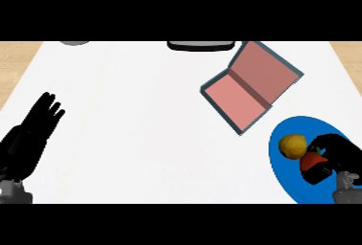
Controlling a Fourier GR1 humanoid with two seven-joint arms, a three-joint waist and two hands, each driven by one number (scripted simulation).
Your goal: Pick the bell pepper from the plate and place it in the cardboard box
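Watching from my station: I read the head view from the hands outward, clock directions taken on the counter as I see it.
Right hand (338,154): I see it at about 4 o'clock, over the blue plate, fingers curled round a red thing.
Bell pepper (310,162): I take the red thing to be this; it sits inside the curl of the right hand, over the plate's middle, mostly hidden by black fingers, so I cannot tell whether it touches the plate.
Yellow item (293,145): I see a round yellow piece just beside the pepper, at its 10 o'clock, lying on the plate and touching or nearly touching the fingers; I cannot name it.
Plate (286,179): blue, at 4 o'clock on the counter, its right part cut off by the view's edge.
Cardboard box (251,86): I see it at about 1 o'clock, well apart from the right hand, near the plate's upper rim; it is open, turned at an angle, pink inside with dark grey-blue walls and a ridge across its middle.
Left hand (35,125): at 8 o'clock near the left edge, fingers straight and up, resting, holding nothing.
Counter (141,143): white top.
Far edge: a dark rimmed object (201,45) at 12 o'clock and a grey one (74,42) at 11 o'clock, both cut off.
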